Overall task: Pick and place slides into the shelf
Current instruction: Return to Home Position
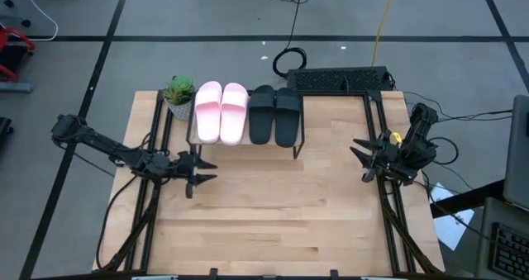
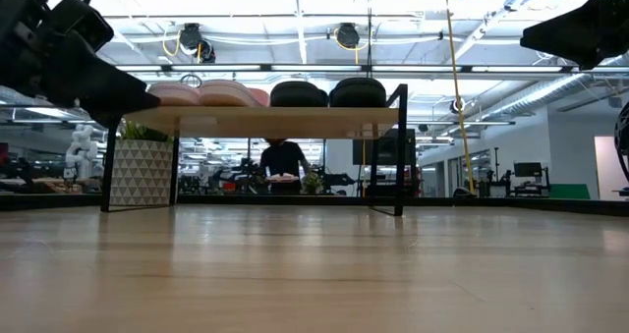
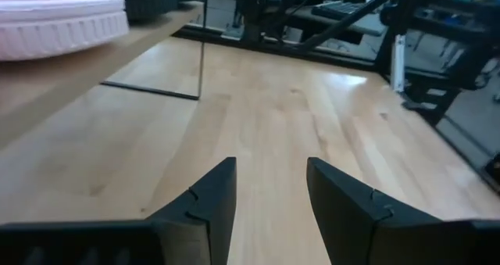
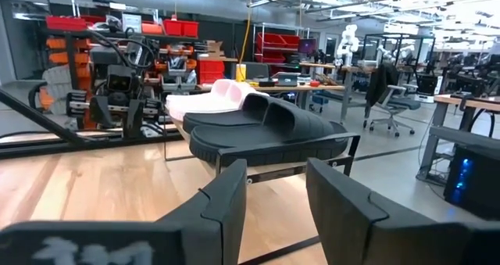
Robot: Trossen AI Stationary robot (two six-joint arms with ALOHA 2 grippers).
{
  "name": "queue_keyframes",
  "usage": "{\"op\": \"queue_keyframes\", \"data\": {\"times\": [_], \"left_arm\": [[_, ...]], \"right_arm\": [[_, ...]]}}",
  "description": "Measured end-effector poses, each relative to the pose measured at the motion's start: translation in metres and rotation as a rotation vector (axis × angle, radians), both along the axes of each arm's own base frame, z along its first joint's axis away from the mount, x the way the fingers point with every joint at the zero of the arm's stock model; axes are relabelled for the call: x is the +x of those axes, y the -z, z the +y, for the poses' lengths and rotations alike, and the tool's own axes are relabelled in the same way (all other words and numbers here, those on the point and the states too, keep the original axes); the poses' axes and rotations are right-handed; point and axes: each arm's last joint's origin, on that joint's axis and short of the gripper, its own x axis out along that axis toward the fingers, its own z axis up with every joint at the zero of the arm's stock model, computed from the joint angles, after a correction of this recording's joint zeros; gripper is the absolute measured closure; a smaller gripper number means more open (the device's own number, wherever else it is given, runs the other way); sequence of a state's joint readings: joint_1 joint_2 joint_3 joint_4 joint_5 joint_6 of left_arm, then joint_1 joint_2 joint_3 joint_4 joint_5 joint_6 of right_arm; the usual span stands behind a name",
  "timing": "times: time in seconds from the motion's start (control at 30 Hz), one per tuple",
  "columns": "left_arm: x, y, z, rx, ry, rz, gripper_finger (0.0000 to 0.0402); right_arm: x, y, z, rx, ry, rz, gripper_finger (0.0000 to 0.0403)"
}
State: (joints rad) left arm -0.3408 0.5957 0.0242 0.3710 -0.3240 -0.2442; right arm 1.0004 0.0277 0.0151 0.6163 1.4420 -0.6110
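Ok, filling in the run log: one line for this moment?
slides: all four on shelf | left gripper: open, empty | right gripper: open, empty

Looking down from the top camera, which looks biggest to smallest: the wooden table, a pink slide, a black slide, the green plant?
1. Light wooden table
2. Pale pink slide sandal and black slide sandal: too alike to rank
3. Small green potted plant
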Motion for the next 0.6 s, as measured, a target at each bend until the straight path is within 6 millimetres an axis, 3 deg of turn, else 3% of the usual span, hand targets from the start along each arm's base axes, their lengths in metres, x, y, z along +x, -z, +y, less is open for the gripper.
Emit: {"op": "queue_keyframes", "data": {"times": [0.37, 0.5, 0.6], "left_arm": [[0.002, -0.019, -0.002, -0.341, 0.009, -0.176, 0.0247], [-0.002, -0.032, -0.007, -0.212, 0.234, -0.29, 0.0247], [-0.005, -0.032, -0.008, -0.196, 0.267, -0.28, 0.0247]], "right_arm": [[0.0, -0.001, 0.0, 0.103, -0.009, -0.055, 0.028], [0.0, -0.001, 0.0, 0.098, -0.009, -0.052, 0.028], [0.0, -0.001, 0.0, 0.1, -0.009, -0.053, 0.028]]}}
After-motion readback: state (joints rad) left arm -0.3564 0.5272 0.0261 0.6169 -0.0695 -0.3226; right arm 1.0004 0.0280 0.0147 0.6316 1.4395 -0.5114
